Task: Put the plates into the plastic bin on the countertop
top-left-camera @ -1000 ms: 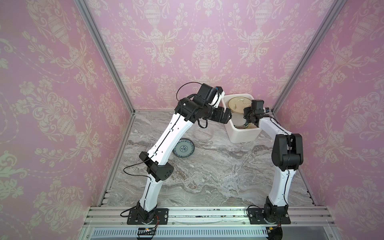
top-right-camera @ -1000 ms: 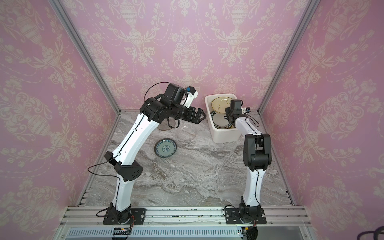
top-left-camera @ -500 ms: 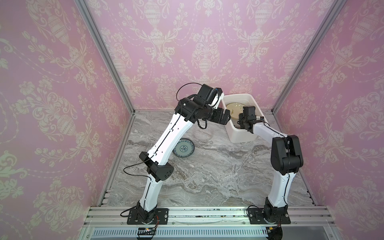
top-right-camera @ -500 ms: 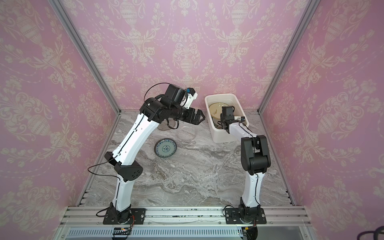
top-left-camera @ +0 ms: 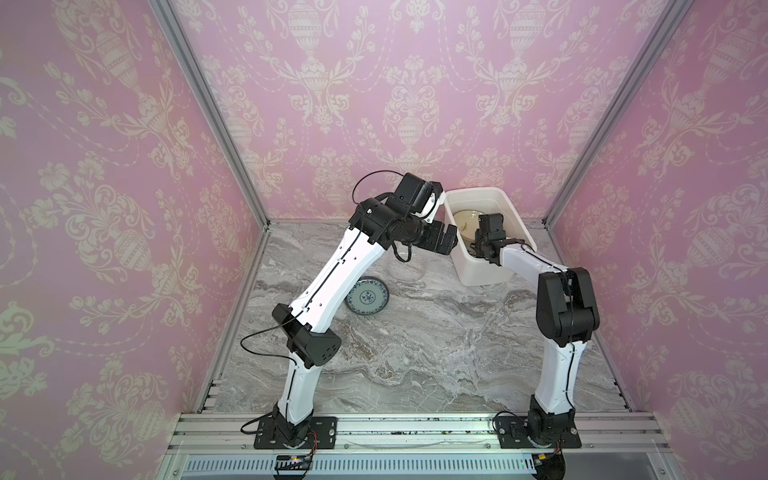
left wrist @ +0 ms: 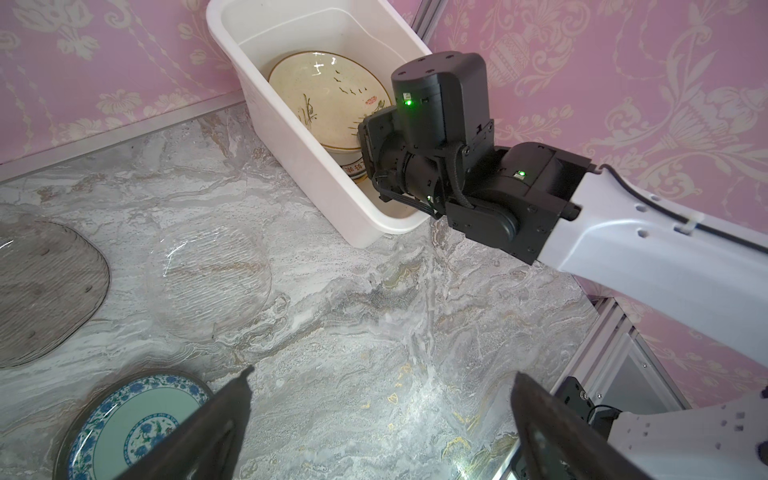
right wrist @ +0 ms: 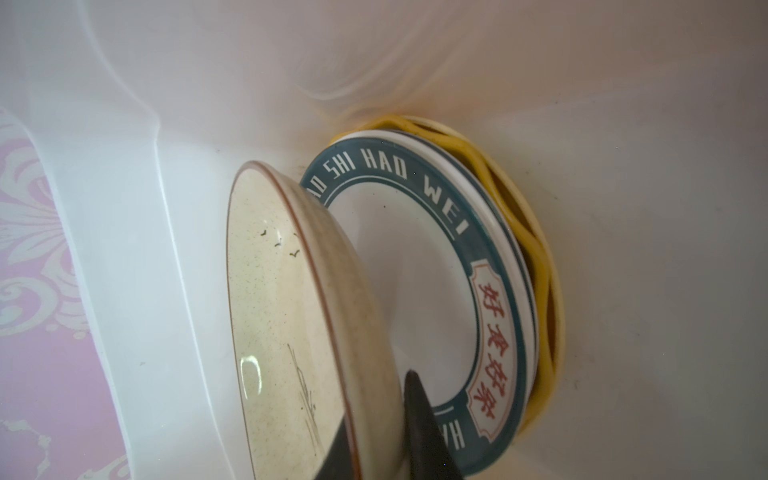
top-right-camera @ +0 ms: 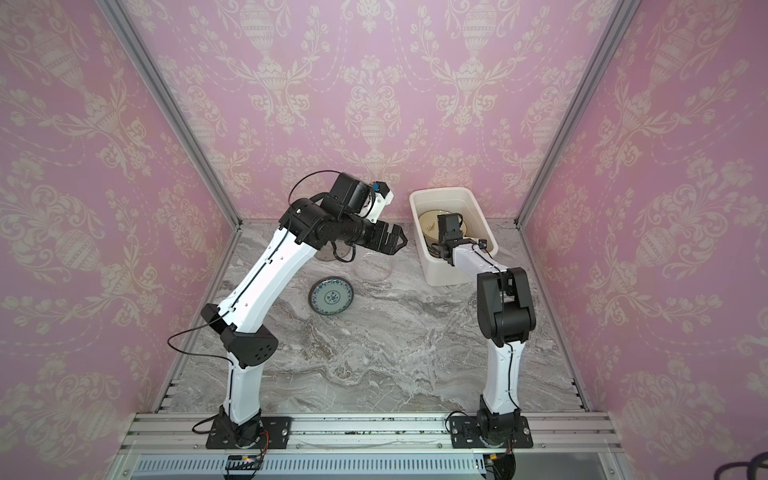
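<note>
Cream plate [right wrist: 282, 291], rim clamped in right gripper [right wrist: 374, 436], hangs tilted in bin [left wrist: 299, 166]; the arm should level it onto the stack [right wrist: 415, 270] before releasing. Left gripper [left wrist: 382, 374]: jaws apart.

Both the left arm [top-left-camera: 340, 270] and the right arm [top-left-camera: 559, 365] have white moulded link shells between black joint housings. Thin black cables [top-left-camera: 242, 343] run outside the shells. Black base plates [top-left-camera: 266, 432] carry screws. Green indicator lights [left wrist: 408, 102] mark the right wrist housings. The fingers [left wrist: 216, 428] are dark and tapered.
</note>
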